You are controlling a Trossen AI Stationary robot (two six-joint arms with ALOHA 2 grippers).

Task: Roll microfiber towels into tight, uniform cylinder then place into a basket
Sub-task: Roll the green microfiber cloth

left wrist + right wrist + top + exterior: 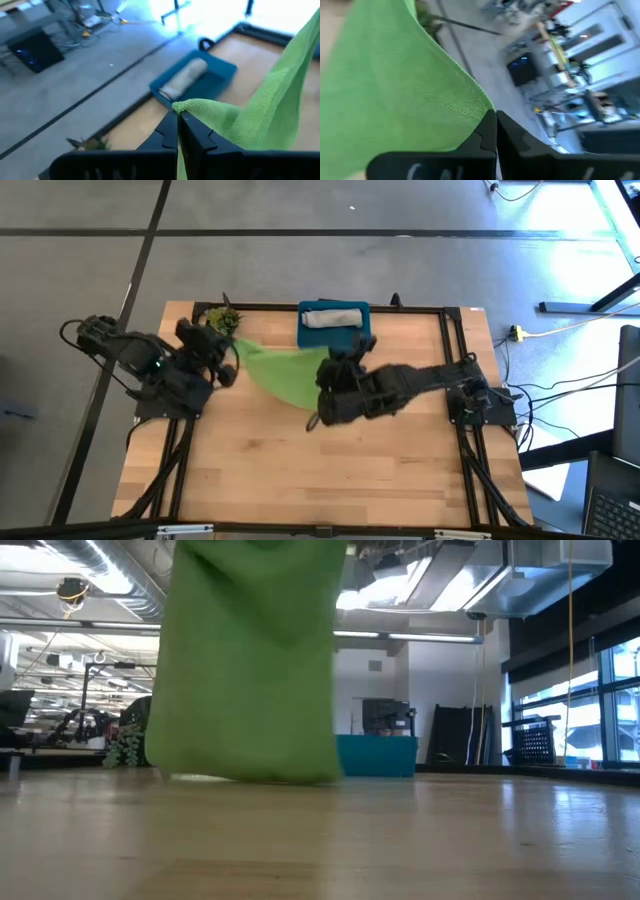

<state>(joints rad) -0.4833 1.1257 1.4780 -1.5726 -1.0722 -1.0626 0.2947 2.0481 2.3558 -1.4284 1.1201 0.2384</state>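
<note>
The lime green towel (283, 370) hangs spread between my two grippers above the table's middle. In the low view the green towel (250, 660) drops as a wide sheet, its lower edge close to the tabletop. My left gripper (178, 120) is shut on one upper corner and my right gripper (495, 120) on the other. The light grey towel (334, 316), rolled up, lies in the teal basket (362, 336) at the far edge. My left gripper pinches a corner of the green towel (186, 105) between its two fingers, which slant downward. The cloth hangs below and stretches away toward the other arm. My right gripper pinches the opposite upper corner (481, 111) between its two fingers, also slanting downward. The towel's top edge runs between the two holds, with the sheet hanging below.
A small green plant sprig (222, 317) sits at the far left corner of the table, left of the basket (378, 755). Black rails frame the tabletop (330, 470), whose near half is bare wood.
</note>
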